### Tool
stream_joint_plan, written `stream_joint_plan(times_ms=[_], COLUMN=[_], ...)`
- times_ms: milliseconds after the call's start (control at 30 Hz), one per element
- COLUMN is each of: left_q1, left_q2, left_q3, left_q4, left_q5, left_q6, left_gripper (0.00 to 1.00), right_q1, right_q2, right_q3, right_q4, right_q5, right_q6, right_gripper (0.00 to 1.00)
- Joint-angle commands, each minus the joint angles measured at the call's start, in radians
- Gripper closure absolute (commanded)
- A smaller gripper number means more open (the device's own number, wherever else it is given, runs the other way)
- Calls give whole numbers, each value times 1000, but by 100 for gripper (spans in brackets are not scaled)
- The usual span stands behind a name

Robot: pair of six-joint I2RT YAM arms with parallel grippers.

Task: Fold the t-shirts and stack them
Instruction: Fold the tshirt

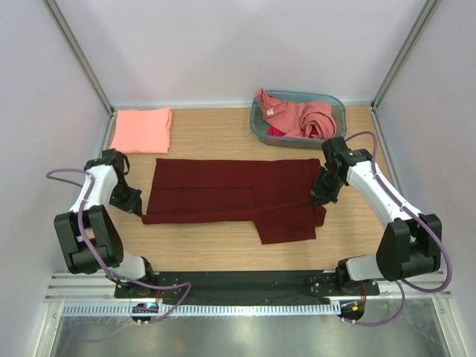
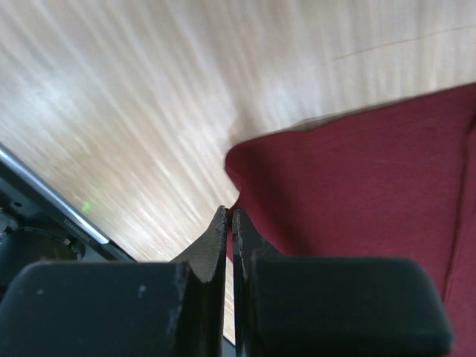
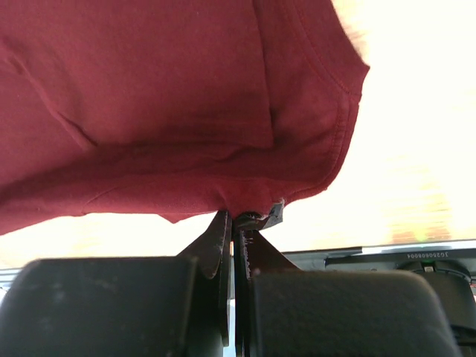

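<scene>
A dark maroon t-shirt (image 1: 223,190) lies flat across the middle of the table, folded lengthwise, with a flap hanging toward the near edge. My left gripper (image 1: 138,211) is shut on its near left corner; in the left wrist view the cloth (image 2: 357,186) runs into the closed tips (image 2: 229,214). My right gripper (image 1: 320,199) is shut on the shirt's right edge. In the right wrist view the cloth (image 3: 163,97) bunches at the tips (image 3: 236,217), beside a small grey tag. A folded salmon t-shirt (image 1: 141,130) lies at the back left.
A teal-blue basket (image 1: 336,104) stands at the back right with crumpled pink t-shirts (image 1: 301,117) in it. White walls close in the left, right and back sides. A black rail (image 1: 223,281) runs along the near edge.
</scene>
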Motion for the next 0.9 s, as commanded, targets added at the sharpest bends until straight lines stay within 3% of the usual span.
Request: stream_joint_plan(times_ms=[0, 367, 867], left_q1=[-39, -119, -130], left_q2=[65, 244, 387], left_q3=[93, 288, 404], left_q4=[36, 14, 30], left_q5=[-19, -60, -46], left_q6=[16, 62, 82], left_gripper=[100, 100, 100], right_q1=[-11, -51, -89], right_q2=[28, 93, 177], right_q3=[54, 80, 98], right_q4=[29, 55, 94], right_q5=[26, 33, 35], right_q6=[-20, -28, -37], right_gripper=[99, 99, 99])
